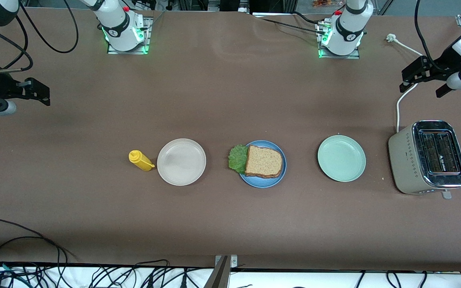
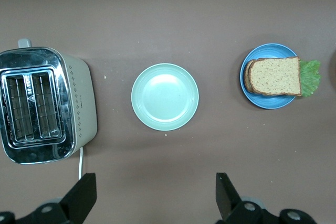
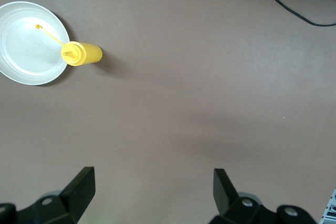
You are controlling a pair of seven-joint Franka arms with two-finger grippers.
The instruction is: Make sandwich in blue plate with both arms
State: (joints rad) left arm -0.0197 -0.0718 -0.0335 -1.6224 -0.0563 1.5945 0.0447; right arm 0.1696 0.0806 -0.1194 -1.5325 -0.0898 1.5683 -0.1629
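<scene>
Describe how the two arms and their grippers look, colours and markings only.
Both arms are glossy white with black joint rings, on bases that glow green. The left gripper and the right gripper are black with two flat, wedge-shaped fingers. A blue light shows by the right wrist, and black cables run to the bases.

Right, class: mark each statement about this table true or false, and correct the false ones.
1. The sandwich sits on the blue plate. True.
2. The green plate holds a slice of bread. False: nothing lies on it.
3. The yellow bottle stands beside the white plate, toward the right arm's end of the table. True.
4. The left gripper is shut on the lettuce. False: it is open and holds nothing; the lettuce sticks out of the sandwich.
5. The toaster has bread in its slots. False: both slots look empty.
6. The right gripper is open. True.
</scene>
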